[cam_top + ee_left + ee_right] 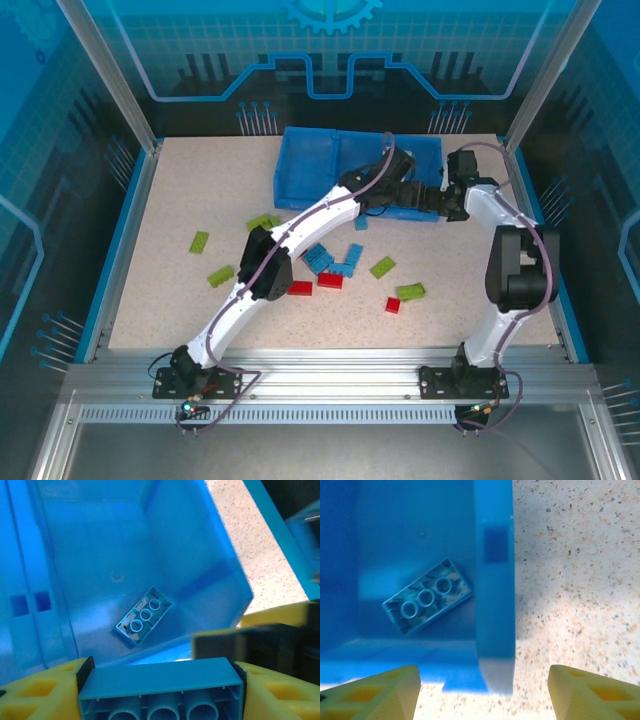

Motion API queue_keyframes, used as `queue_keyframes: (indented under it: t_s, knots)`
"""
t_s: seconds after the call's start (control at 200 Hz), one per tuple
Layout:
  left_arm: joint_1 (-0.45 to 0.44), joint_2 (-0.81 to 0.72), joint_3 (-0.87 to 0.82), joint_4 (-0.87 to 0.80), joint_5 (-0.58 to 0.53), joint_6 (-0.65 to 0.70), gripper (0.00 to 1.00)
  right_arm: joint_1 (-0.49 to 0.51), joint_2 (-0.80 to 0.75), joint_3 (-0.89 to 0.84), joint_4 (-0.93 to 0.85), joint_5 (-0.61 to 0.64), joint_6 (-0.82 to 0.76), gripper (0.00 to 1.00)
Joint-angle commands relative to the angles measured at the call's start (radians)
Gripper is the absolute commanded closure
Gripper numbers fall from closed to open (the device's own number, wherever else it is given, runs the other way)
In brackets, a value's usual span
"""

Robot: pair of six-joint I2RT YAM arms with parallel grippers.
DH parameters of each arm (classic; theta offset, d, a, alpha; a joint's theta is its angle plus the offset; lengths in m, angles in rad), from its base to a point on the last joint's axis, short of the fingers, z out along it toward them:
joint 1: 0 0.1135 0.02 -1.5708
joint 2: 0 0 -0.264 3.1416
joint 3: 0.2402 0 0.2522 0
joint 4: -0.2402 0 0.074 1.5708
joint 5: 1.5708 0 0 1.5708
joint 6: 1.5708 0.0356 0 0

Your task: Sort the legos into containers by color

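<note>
Toward the near edge of the tabletop (450, 320), loose legos (393, 305) in red, blue and yellow-green lie scattered around the middle, not yet sorted. Beyond them the left tool (160, 697) is clenched on a blue brick (157, 677). Its fingers press on the brick's short ends, so the long axis runs straight across the jaws, with the hollow underside toward the wrist camera.

The drop probably turns on one relation. The right-end compartment (100, 555) of the tray (310, 165), at the tabletop's far edge, lies directly past and below the held brick, so I judge a plain release would land it inside. The other blue brick (427, 602) already lies there, underside up and set diagonally.

The right tool (482, 692) hangs released, jaws wide, above the tray's right wall (492, 580), just beside the left tool.
</note>
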Motion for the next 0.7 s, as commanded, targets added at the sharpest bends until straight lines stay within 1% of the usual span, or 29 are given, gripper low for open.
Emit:
queue_keyframes:
  t_s: [0.0, 0.17, 0.245, 0.34, 0.415, 0.435, 0.455, 0.47, 0.58, 0.69]
  knots:
    - [0.01, 0.003, -0.001, 0.112, 0.055, 0.018, 0.4, 0.002, -0.108, -0.053, 0.024, -0.052, 0.029, 0.3]
    - [0.022, 0.016, -0.006, 0.176, 0.043, -0.018, 0.4, 0.0, -0.208, -0.135, -0.012, -0.019, 0.086, 0.3]
    - [0.022, 0.021, -0.005, 0.19, 0.038, -0.016, 0.32, 0.0, -0.255, -0.169, -0.023, -0.02, 0.1, 0.3]
    - [0.022, 0.029, -0.006, 0.206, 0.04, -0.021, 0.29, 0.001, -0.313, -0.199, -0.036, -0.037, 0.106, 0.3]
    - [0.023, 0.037, -0.004, 0.206, 0.032, -0.03, 0.19, 0.002, -0.357, -0.217, -0.053, -0.04, 0.116, 0.3]
    - [0.023, 0.038, -0.004, 0.205, 0.029, -0.035, 0.13, 0.002, -0.369, -0.224, -0.057, -0.042, 0.121, 0.3]
    - [0.024, 0.039, -0.004, 0.203, 0.029, -0.039, 0.05, 0.003, -0.381, -0.229, -0.059, -0.049, 0.124, 0.3]
    - [0.023, 0.039, -0.004, 0.201, 0.03, -0.044, 0.02, 0.005, -0.39, -0.233, -0.058, -0.052, 0.126, 0.3]
    - [0.026, 0.017, -0.016, 0.182, 0.03, -0.073, 0.01, 0.041, -0.446, -0.272, -0.057, -0.052, 0.111, 0.3]
    - [0.025, -0.063, -0.096, 0.214, 0.006, -0.1, 0.01, 0.106, -0.49, -0.321, -0.029, -0.045, 0.085, 0.29]
